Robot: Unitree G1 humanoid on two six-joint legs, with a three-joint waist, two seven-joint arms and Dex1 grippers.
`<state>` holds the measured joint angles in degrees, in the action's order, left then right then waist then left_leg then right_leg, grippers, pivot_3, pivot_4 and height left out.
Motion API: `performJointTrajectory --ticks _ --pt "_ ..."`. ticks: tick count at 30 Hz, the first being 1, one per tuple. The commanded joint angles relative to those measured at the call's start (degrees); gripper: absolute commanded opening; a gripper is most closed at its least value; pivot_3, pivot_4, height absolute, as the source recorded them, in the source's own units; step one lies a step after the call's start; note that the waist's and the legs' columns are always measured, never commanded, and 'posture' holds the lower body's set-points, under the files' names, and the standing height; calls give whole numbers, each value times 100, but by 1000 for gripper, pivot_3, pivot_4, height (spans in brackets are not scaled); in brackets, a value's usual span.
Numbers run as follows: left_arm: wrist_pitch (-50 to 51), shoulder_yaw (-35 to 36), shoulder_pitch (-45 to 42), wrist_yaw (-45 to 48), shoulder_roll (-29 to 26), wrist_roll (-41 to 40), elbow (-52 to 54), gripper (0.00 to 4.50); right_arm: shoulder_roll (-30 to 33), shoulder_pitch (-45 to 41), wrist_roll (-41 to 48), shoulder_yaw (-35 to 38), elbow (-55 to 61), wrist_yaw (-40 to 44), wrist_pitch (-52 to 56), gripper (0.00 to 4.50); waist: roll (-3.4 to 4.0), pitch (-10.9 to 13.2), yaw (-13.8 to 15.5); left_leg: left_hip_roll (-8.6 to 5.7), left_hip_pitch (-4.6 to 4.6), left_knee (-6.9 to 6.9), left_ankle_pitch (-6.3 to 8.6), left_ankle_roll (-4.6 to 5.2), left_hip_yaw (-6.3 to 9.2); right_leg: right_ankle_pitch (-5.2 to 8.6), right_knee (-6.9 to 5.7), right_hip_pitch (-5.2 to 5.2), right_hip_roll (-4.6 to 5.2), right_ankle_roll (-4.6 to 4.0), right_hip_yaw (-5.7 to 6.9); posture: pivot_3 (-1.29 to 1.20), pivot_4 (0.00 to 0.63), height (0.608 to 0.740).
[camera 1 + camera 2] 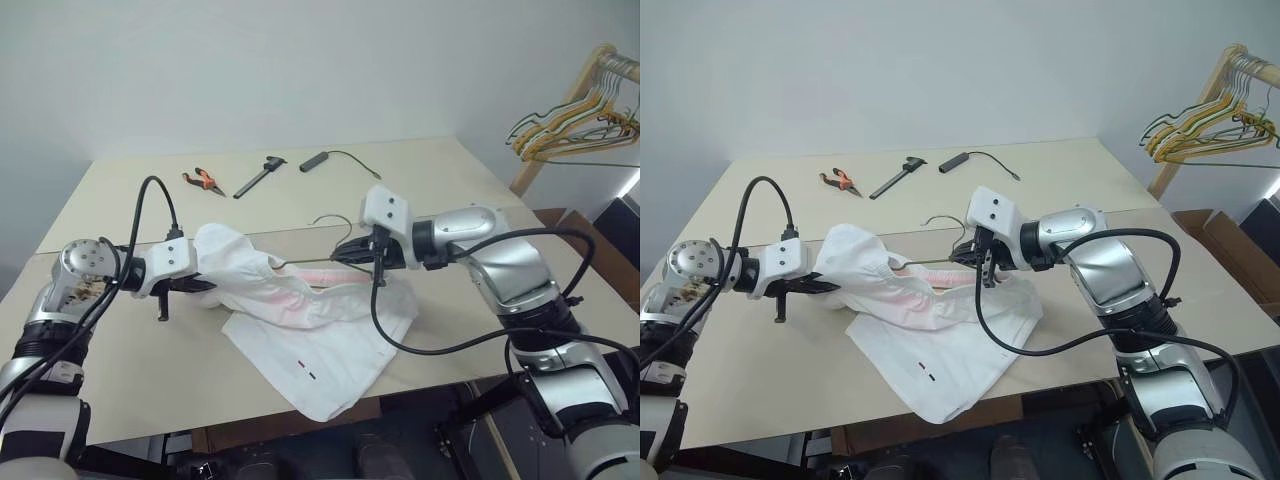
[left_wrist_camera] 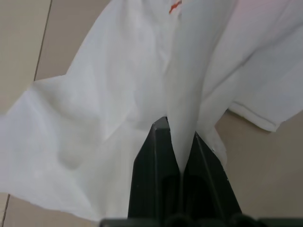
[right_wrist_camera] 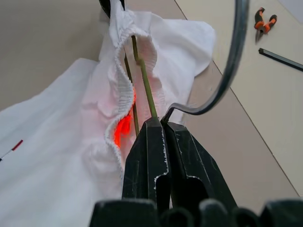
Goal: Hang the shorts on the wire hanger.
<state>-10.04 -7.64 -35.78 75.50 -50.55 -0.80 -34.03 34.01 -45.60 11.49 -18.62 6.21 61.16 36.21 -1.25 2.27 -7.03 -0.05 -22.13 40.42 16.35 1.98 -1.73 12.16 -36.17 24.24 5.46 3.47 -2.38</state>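
One pair of white shorts (image 1: 300,330) lies on the table (image 1: 440,180), left gripper (image 2: 181,142) pinching its cloth, right gripper (image 3: 163,124) clamped on one wire hanger (image 3: 142,80) threaded through the waistband.

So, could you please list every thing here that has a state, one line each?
shorts: partly lifted, waistband threaded onto the hanger, the rest lying on the table.
wire hanger: held off the table, one end inside the waistband.
left pincer: shut on a fold of the shorts.
right pincer: shut on the wire hanger.
pliers: lying on the table, untouched.
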Motion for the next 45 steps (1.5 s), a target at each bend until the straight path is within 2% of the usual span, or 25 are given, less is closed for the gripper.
performJointTrajectory --ticks 1,12,20,31,35,41,43,45 --pt "-61 184 -150 -79 -122 -30 37 22 88 16 -77 63 80 32 -237 0 0 0 0 0 0 0 0 0 0 0 0 0 0 0 0 -84 0 740" --pt "-29 171 -75 -71 -104 -81 117 22 417 162 -339 -89 249 131 -411 0 0 0 1 0 -2 0 0 0 -1 0 1 1 0 0 0 -96 0 740" --pt "15 143 -65 -81 -42 -96 199 22 262 62 -621 -207 229 -148 -394 0 0 0 -1 0 -2 0 0 0 -1 0 0 1 0 0 0 -96 0 740" --pt "-1 73 204 -29 29 -85 519 22 -14 -192 22 282 404 -109 156 0 0 0 -6 0 -2 0 0 0 0 0 -2 0 0 0 0 -96 0 740" --pt "-37 75 174 -273 80 37 453 891 19 -262 291 368 411 74 194 0 0 0 -1 1 -1 0 0 0 0 0 0 0 1 0 0 -91 0 740" --pt "143 291 304 140 -177 -300 691 3006 52 -413 417 420 299 151 232 0 0 0 -8 0 -3 0 0 0 -1 0 -1 2 1 0 0 -93 0 740" --pt "147 526 358 475 -361 -669 780 3601 84 -507 455 437 232 180 296 0 0 0 -38 2 -4 -1 0 0 -1 0 -3 5 0 0 -1 -94 0 740" --pt "578 901 336 873 -392 -1455 1208 4243 111 -630 473 429 138 182 453 0 1 1 -42 4 -6 -1 0 0 -2 0 -4 10 -1 -1 -2 -92 0 740"
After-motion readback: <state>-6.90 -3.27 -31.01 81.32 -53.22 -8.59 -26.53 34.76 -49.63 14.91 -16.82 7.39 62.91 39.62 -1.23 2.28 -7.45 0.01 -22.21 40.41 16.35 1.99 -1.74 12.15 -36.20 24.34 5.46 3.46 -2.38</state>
